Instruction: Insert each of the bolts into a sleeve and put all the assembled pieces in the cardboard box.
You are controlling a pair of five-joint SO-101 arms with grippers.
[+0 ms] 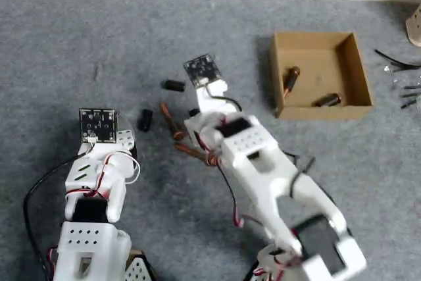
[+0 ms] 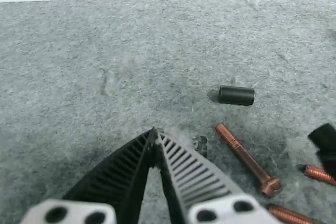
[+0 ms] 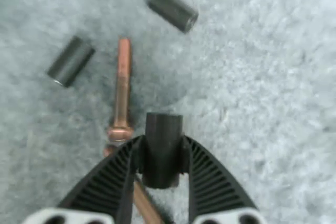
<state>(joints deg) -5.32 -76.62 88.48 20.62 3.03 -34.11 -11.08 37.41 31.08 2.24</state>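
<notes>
**A:** What carries everything?

**B:** The grey felt counter (image 1: 99,44). Well beyond the right end effector and off to one side sits the cardboard box (image 1: 275,77). It is open-topped, and assembled pieces (image 1: 291,80) already lie inside, so I judge the task partly done.

**A:** And the end effectors themselves?

**B:** The right end effector (image 3: 161,142) is clamped on a black held sleeve (image 3: 164,121). The sleeve's end pokes out past the fingertips, most likely so that a bolt can be fed into the bore. The left end effector (image 2: 155,132) has its fingers pressed together on nothing and is held up above the felt. It looks free to fetch the matching part.

**A:** Which part would that be?

**B:** Probably the copper bolt (image 3: 123,85) lying flat just ahead of the right end effector. Its head is nearest the fingers and its shank points away.

**A:** Anything smaller?

**B:** Two loose sleeves (image 3: 71,60) lie on their sides farther ahead of the right end effector. One is on each side of the bolt's tip, and neither touches it.
</notes>
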